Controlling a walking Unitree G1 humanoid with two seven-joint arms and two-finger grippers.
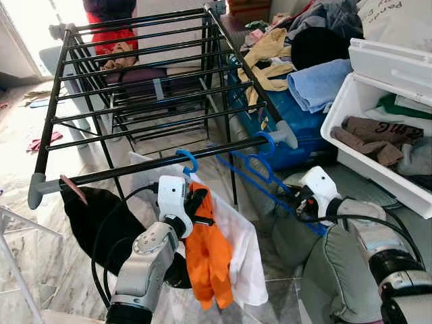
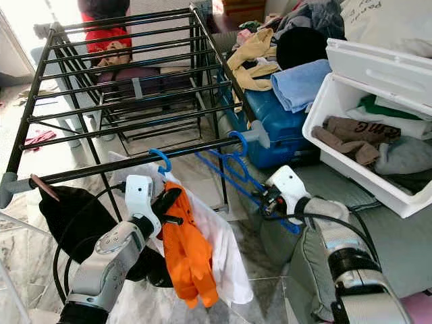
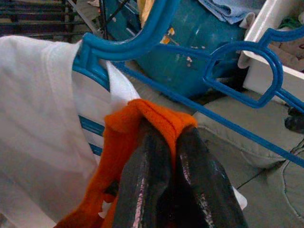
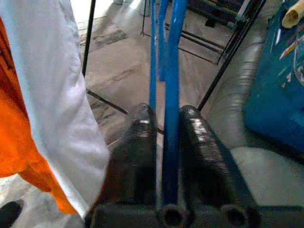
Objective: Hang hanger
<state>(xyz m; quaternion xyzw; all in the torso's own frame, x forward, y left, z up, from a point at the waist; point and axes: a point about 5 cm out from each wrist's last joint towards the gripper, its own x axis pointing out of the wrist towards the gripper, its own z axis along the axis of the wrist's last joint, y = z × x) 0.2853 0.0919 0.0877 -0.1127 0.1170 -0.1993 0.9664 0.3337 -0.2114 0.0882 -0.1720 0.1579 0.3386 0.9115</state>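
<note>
A black drying rack (image 1: 145,88) stands in front of me. On its near rail (image 1: 155,164) a blue hanger (image 1: 188,160) is hooked, carrying a white shirt (image 1: 243,246) and an orange cloth (image 1: 208,253). My left gripper (image 1: 194,202) is shut on the orange cloth (image 3: 142,118) just under that hanger's hook. A second, bare blue hanger (image 1: 260,169) is hooked at the rail's right end and slants down to my right gripper (image 1: 297,201), which is shut on its bar (image 4: 170,109).
A blue suitcase (image 1: 297,125) with piled clothes lies behind the rack on the right, next to a white bin (image 1: 351,101) of clothes. A black garment (image 1: 91,216) hangs at the rail's left end. A grey cushion (image 1: 337,270) lies under my right arm.
</note>
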